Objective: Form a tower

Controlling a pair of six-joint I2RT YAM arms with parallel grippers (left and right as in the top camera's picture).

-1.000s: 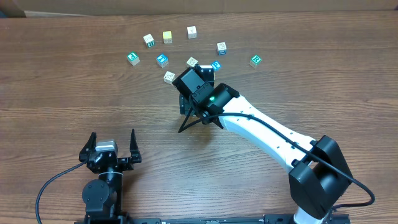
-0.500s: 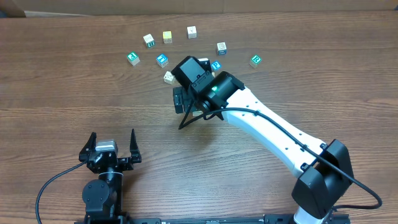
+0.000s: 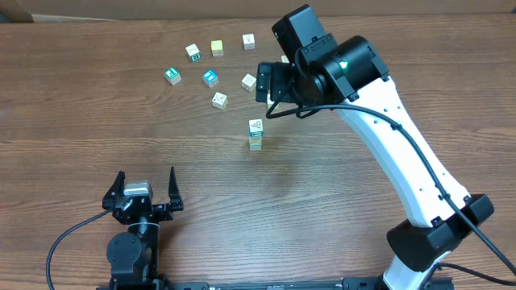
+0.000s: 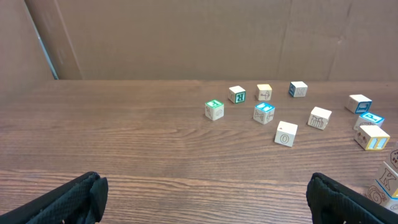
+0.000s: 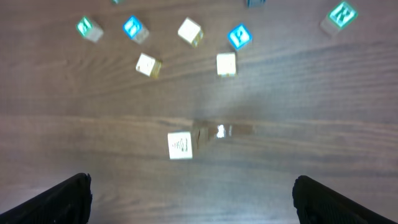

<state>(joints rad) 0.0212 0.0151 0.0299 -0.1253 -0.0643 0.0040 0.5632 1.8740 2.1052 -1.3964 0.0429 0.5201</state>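
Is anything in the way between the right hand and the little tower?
Nothing visible. The open right hand hangs high over the tower with clear air between them; the loose cubes lie farther back on the table.

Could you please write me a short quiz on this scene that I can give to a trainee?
1. True or false: the right gripper is holding a cube.
2. Where does the tower stand relative to the loose cubes? A) farther from the robot than they are; B) nearer the robot, apart from them; C) touching two of them.
3. Fill in: the jaws of the left gripper are ____.

Key
1. False: its jaws are open and empty.
2. B.
3. Open, with nothing between them.
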